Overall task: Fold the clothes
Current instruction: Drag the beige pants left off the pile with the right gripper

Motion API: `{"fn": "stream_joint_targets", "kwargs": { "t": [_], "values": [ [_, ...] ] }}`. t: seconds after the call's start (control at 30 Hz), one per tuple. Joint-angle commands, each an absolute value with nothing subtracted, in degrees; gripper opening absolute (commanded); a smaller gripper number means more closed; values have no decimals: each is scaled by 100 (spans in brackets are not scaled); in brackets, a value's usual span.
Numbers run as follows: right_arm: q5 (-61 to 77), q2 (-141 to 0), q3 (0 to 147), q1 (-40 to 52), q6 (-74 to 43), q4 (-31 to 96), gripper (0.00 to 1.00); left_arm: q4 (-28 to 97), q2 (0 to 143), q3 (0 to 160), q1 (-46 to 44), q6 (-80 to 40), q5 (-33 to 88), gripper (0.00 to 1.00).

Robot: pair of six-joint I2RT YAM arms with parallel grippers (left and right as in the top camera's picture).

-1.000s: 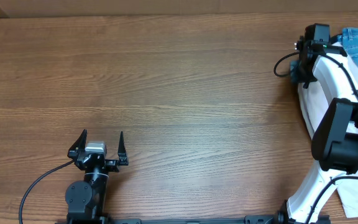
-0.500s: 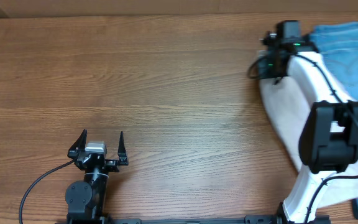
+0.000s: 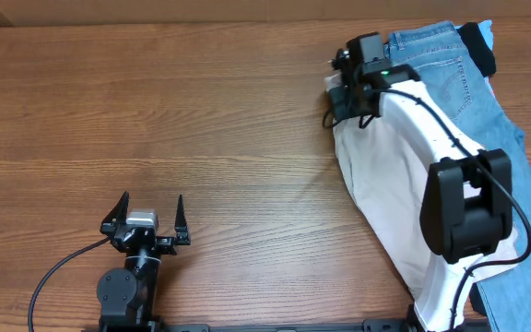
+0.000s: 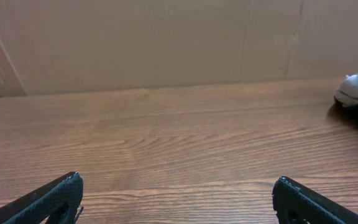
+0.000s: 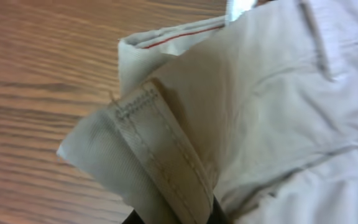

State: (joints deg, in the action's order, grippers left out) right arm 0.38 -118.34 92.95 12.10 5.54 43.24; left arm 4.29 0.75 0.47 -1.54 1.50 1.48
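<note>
Our right gripper (image 3: 344, 90) is clamped on the shorts (image 3: 385, 175) by a stitched edge.
Their length runs back behind it; our left gripper (image 3: 151, 217), spread wide and empty, sits well apart.

The left arm (image 3: 125, 288) sat folded low at the near edge of the desk, wrist pointing away from the base. Its left tool (image 3: 152, 198) stood with both fingers spread wide and nothing between them; the left wrist view showed only the two black fingertips (image 4: 55, 198) at the bottom corners. The right arm (image 3: 418, 124) reached far out and leftward from its base, elbow joint raised, white forearm slanting to the wrist. The right tool (image 3: 337, 92) was clamped tight on the khaki shorts (image 5: 166, 162).
</note>
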Motion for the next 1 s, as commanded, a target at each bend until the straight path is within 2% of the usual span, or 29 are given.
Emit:
{"fn": "stream_joint_targets", "kwargs": {
  "t": [0.0, 0.37, 0.57, 0.97],
  "values": [
    [-250, -11478, 9467, 1074, 530, 4294, 4, 432, 32, 27, -189, 220, 134, 100],
    [-183, -10610, 9684, 1232, 447, 4338, 4, 432, 32, 27, -189, 220, 132, 100],
    [-148, -10619, 9682, 1229, 447, 4497, 12, 432, 32, 27, -189, 220, 134, 100],
    [113, -10665, 9561, 1225, 447, 4425, 21, 432, 32, 27, -189, 220, 132, 100]
  ]
}}
